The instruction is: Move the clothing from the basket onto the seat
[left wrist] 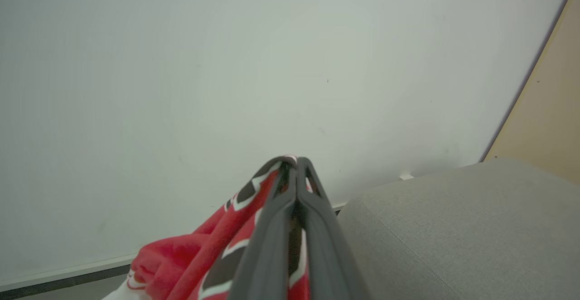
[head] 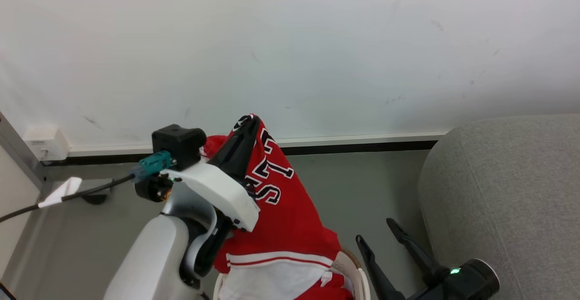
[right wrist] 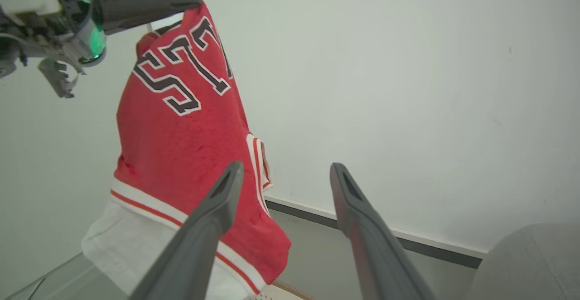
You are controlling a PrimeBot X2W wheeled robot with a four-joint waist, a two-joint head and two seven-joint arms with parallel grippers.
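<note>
Mid-lift. Holding the soft red jersey with white-edged black lettering [head: 281, 200] in the left gripper [head: 250, 119], fingers pressed tight together on a small bite of its top edge, raised in front of the white wall [head: 317, 41]. Hangs down from there in one long drape, with the white-trimmed lower end lying over the small cream-white plastic basket with the brown rim [head: 359, 275], bottom centre of the head view. More red cloth at the basket mouth; cannot tell whether same garment or a second piece.

Keeping the right gripper [head: 374, 230] low, jaws spread wide, nothing in it, on the move between basket and the big grey fabric seat with rounded padded edges [head: 507, 191] on the right.

To do this step well:
- Lift higher before any sideways move, so the hem clears the rim. Otherwise likely to drag or tip that light basket.
- Swing right slowly and avoid jerks: small bite, thin cloth, could slip.
- Watch the tail near the open right fingers for a snag; pull that arm back if needed.
- Carry well past the rounded edge, lower until the cloth pools on the cushion, then release. Dropping at the edge risks a slide to the floor.
</note>
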